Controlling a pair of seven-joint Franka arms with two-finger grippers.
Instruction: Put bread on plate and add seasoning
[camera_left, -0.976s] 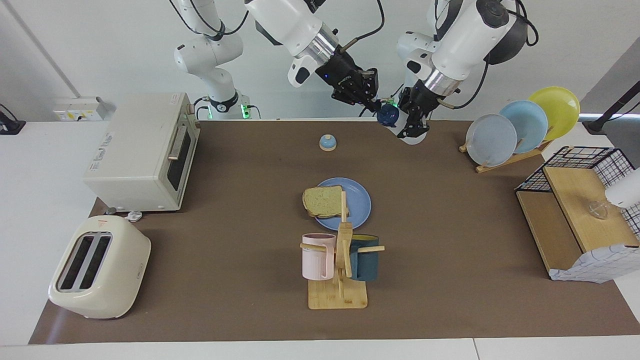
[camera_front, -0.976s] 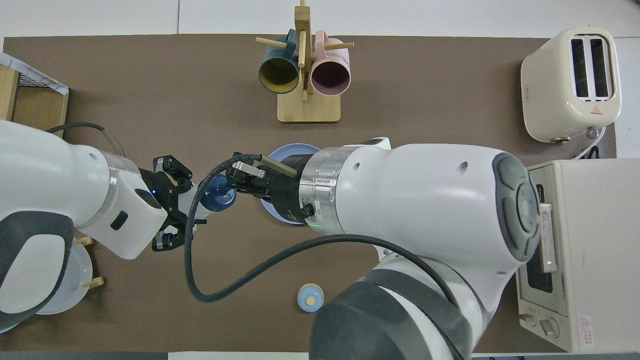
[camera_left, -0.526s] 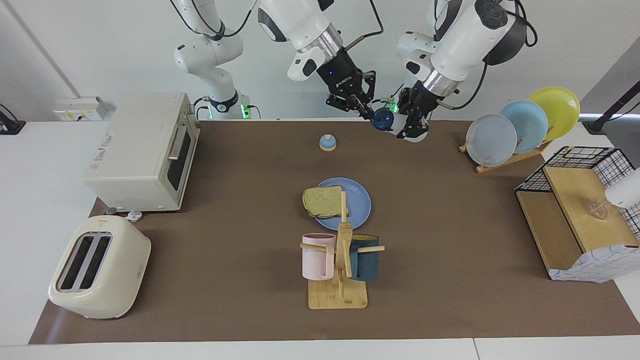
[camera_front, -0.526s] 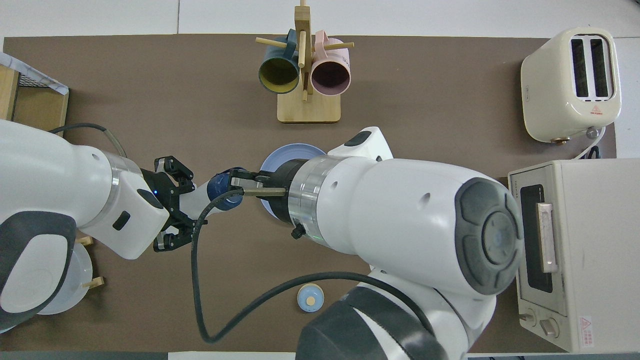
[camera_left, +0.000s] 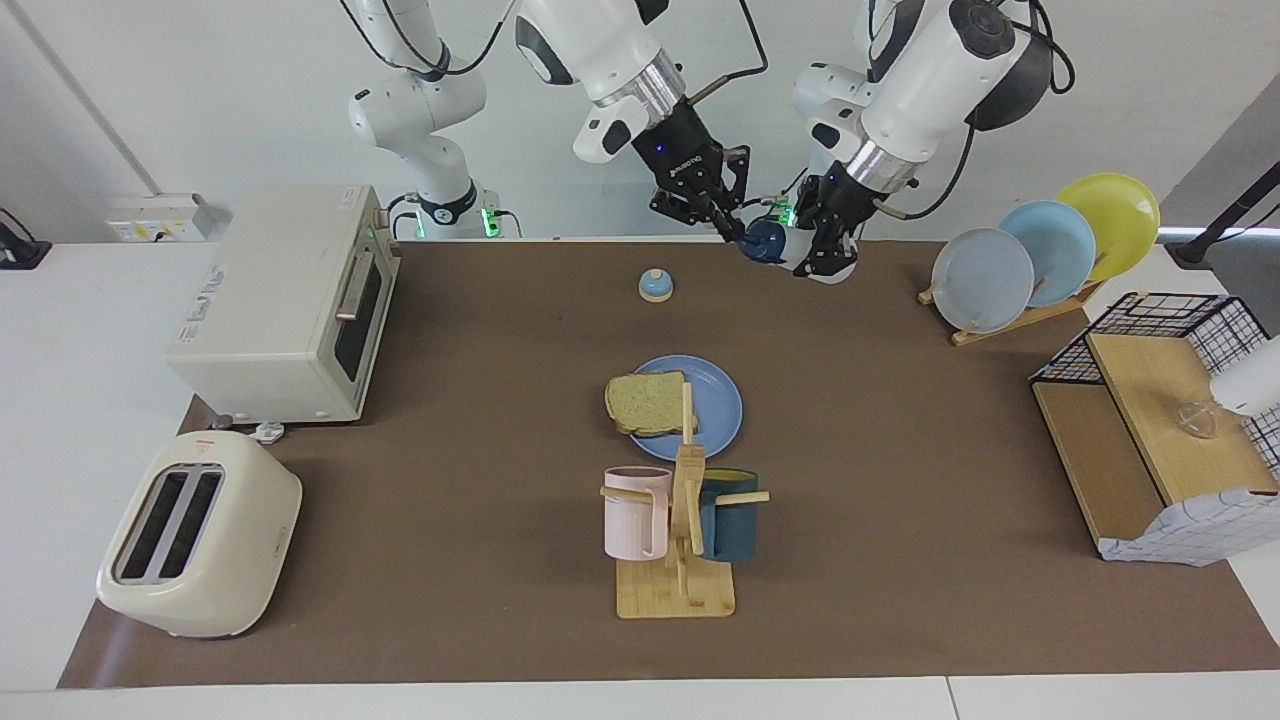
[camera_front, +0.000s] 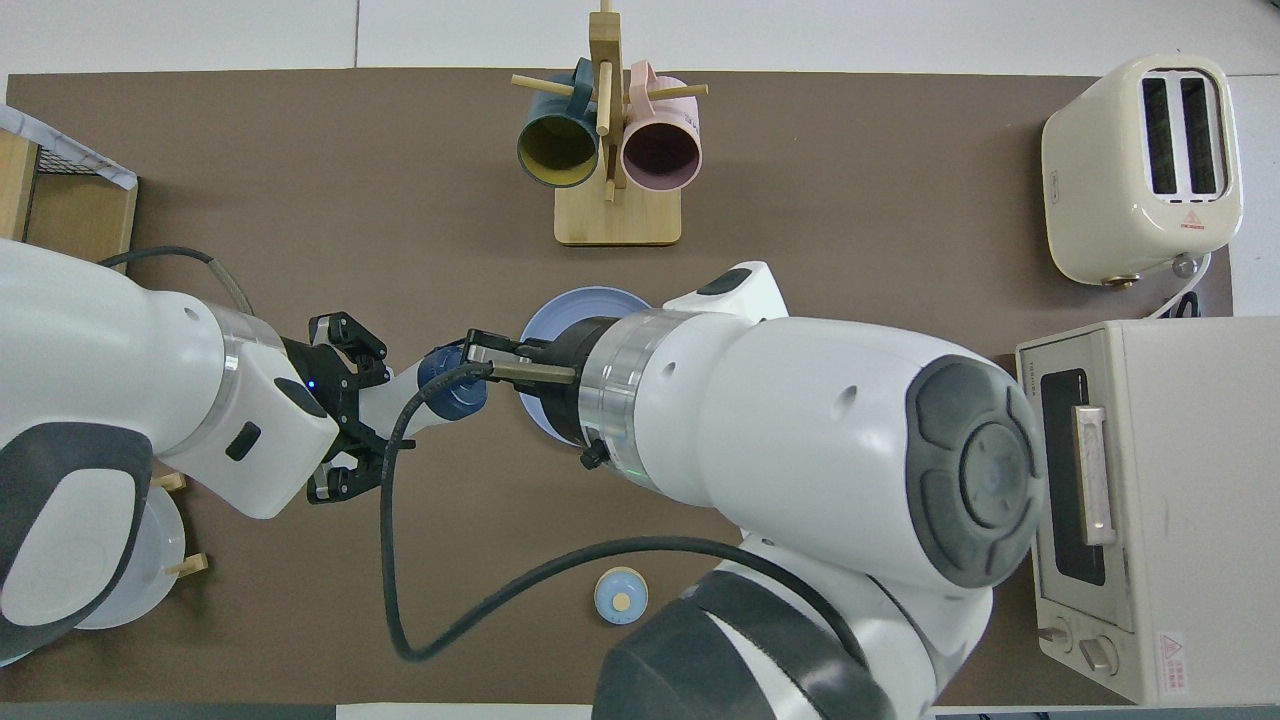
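Left gripper (camera_left: 822, 262) with seasoning (camera_left: 768, 240) above brown table (camera_left: 900, 450).

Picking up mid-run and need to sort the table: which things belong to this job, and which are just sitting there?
In the job:
- square toast slice on the round periwinkle-blue plate
- white seasoning bottle with navy cap, held up by left gripper; right gripper shut on its cap

Lying about:
- blue-topped bell
- mug tree
- cream toaster
- toaster oven
- plate rack
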